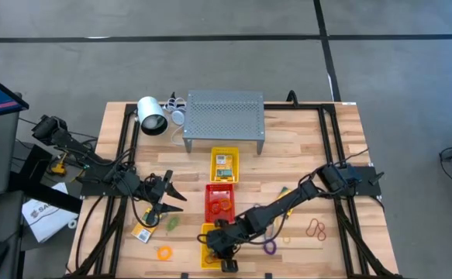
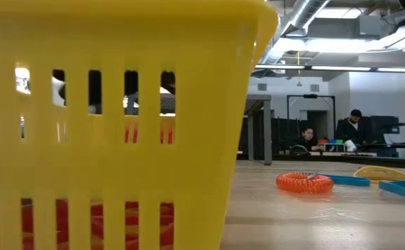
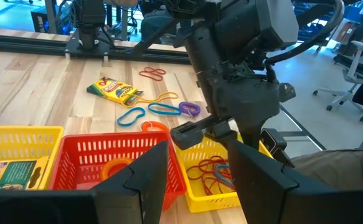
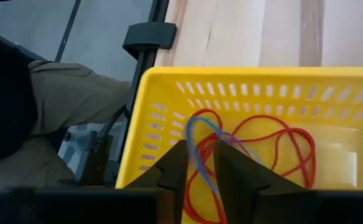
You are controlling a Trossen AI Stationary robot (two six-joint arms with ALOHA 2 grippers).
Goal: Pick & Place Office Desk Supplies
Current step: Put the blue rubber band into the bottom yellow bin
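Note:
Three trays stand in a row: a yellow one (image 1: 224, 164) far, a red one (image 1: 219, 200) in the middle, and a yellow one (image 1: 210, 249) near. My right gripper (image 4: 201, 167) hangs over the near yellow tray (image 4: 243, 87), pointing down into it, its fingers a little apart. A blue rubber band (image 4: 195, 140) loops up through the gap, above red bands (image 4: 274, 140) on the tray floor. My left gripper (image 3: 193, 180) waits open left of the trays (image 1: 167, 198), holding nothing. My right gripper has the blue band's loop (image 4: 200, 155) in the narrow gap between its fingers, which come from above, slanting down. Whether either finger touches the band, I cannot tell. The band's far part droops onto the red bands in the tray.
Loose on the table right of the trays lie a crayon packet (image 3: 114, 91), red (image 3: 151, 73), yellow (image 3: 162, 98) and blue (image 3: 131, 115) bands and a purple ring (image 3: 190, 109). Left lie a packet (image 1: 142, 232) and an orange ring (image 1: 164, 253). A metal mesh stand (image 1: 224, 116) stands behind.

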